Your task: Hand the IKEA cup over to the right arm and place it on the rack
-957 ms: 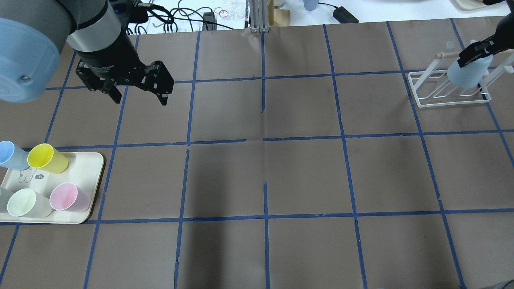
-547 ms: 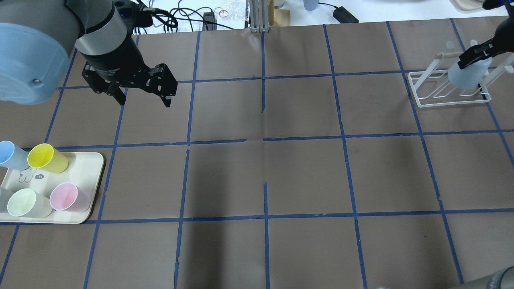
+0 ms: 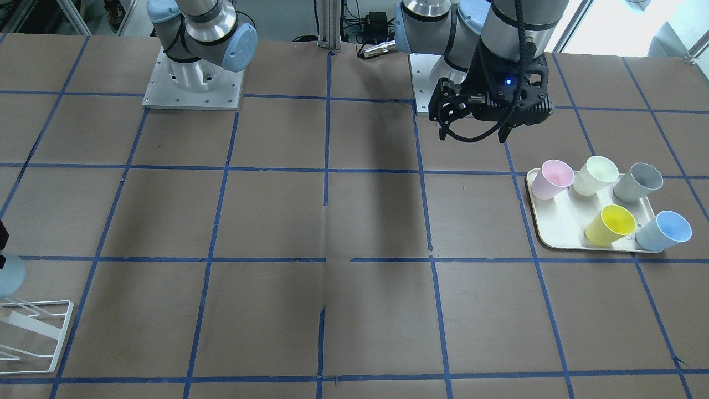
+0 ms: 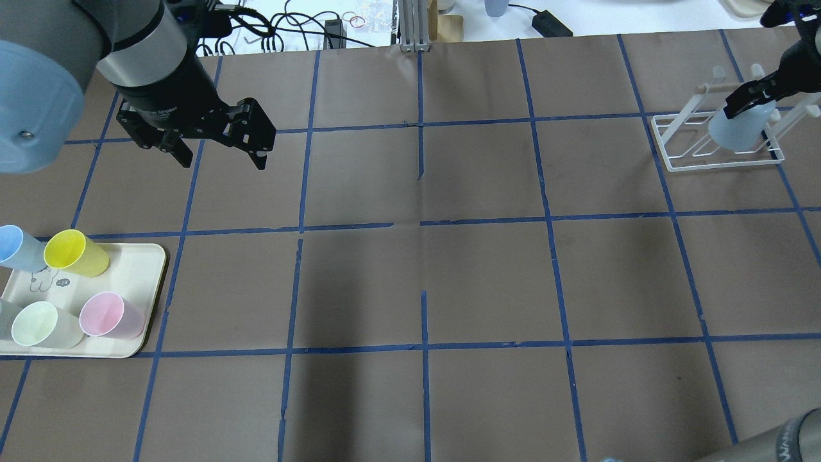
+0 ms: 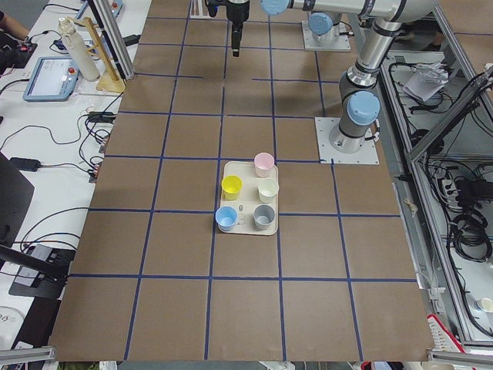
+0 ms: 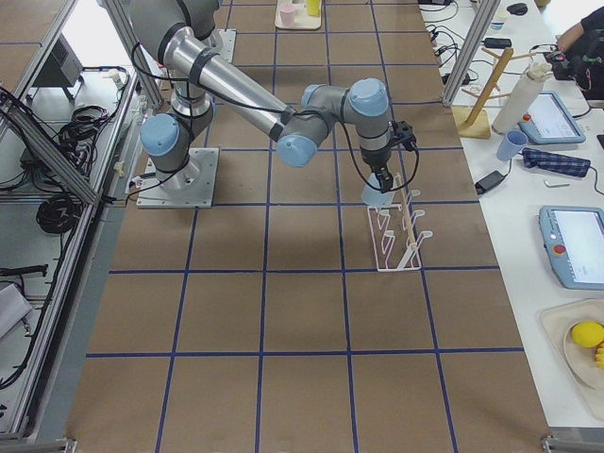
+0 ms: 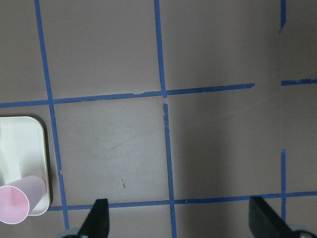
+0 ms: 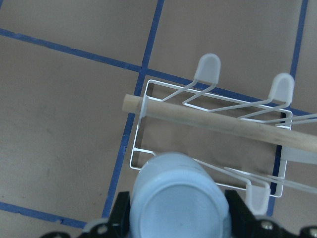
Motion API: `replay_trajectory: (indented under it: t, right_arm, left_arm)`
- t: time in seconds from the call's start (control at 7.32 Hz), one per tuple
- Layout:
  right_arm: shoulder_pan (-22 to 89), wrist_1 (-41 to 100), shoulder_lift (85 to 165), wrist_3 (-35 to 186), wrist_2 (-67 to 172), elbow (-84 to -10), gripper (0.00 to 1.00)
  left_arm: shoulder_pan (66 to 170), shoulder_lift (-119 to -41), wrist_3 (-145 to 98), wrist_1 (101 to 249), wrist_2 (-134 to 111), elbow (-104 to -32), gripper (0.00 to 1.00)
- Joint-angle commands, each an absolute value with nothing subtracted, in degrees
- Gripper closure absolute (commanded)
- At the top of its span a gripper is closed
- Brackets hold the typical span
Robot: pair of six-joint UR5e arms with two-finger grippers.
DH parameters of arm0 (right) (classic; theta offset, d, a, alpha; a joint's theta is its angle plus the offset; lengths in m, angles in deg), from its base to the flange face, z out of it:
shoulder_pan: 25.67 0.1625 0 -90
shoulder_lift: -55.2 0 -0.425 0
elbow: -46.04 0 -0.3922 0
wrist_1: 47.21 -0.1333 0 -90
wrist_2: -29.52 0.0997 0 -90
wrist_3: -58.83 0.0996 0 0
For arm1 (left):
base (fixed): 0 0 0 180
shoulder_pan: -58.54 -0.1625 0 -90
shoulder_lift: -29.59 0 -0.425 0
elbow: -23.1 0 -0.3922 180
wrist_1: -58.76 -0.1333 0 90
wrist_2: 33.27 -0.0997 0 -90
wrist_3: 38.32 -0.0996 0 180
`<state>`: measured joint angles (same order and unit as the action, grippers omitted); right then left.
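While the right gripper [image 4: 752, 96] pinches the IKEA cup [image 4: 736, 129] base-up, mouth down, the cup hangs over the rack [image 4: 680, 164], low among its white rods; whether it touches them, I can't tell. Over on the other side, the left gripper [image 4: 221, 160] hovers wide open and empty above the tabletop [image 4: 487, 276], near the tray [image 4: 138, 269].

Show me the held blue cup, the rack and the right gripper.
IKEA cup [image 4: 737, 131]: overhead view, its side wall.
rack [image 8: 213, 121]: right wrist view, its wooden peg.
right gripper [image 8: 178, 207]: right wrist view, midway between fingertips.
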<state>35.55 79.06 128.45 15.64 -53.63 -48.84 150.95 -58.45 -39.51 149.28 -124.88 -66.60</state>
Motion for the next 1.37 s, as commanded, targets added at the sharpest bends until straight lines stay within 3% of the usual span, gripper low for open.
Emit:
replay_trajectory:
  t: [0.0, 0.41, 0.68, 0.82, 0.96, 1.09, 1.23]
  right_arm:
    - [35.2, 79.3, 126.9, 15.6, -53.6, -48.9, 0.91]
    - [34.7, 79.5, 125.5, 15.6, -53.7, -49.0, 0.85]
    - [34.5, 79.4, 125.2, 16.3, -53.7, -49.1, 0.72]
    - [34.5, 79.4, 125.2, 16.3, -53.7, -49.1, 0.55]
    - [34.5, 79.4, 125.2, 16.3, -53.6, -49.1, 0.21]
    - [34.5, 79.4, 124.8, 16.3, -53.6, -49.1, 0.0]
    - [34.5, 79.4, 124.1, 16.4, -53.8, -49.1, 0.0]
  left_arm:
    - [149.3, -57.3, -41.4, 149.4, -124.6, -66.7, 0.0]
    - [147.9, -57.1, -45.6, 148.7, -124.1, -67.9, 0.0]
    - [147.5, -57.2, -44.6, 148.7, -121.9, -68.0, 0.0]
    - [147.7, -57.2, -44.6, 148.8, -121.9, -68.0, 0.0]
    - [147.6, -57.2, -44.6, 148.9, -122.5, -68.0, 0.0]
    - [147.6, -57.2, -44.6, 148.9, -122.4, -68.0, 0.0]
    - [147.6, -57.2, -44.6, 148.9, -122.4, -68.0, 0.0]
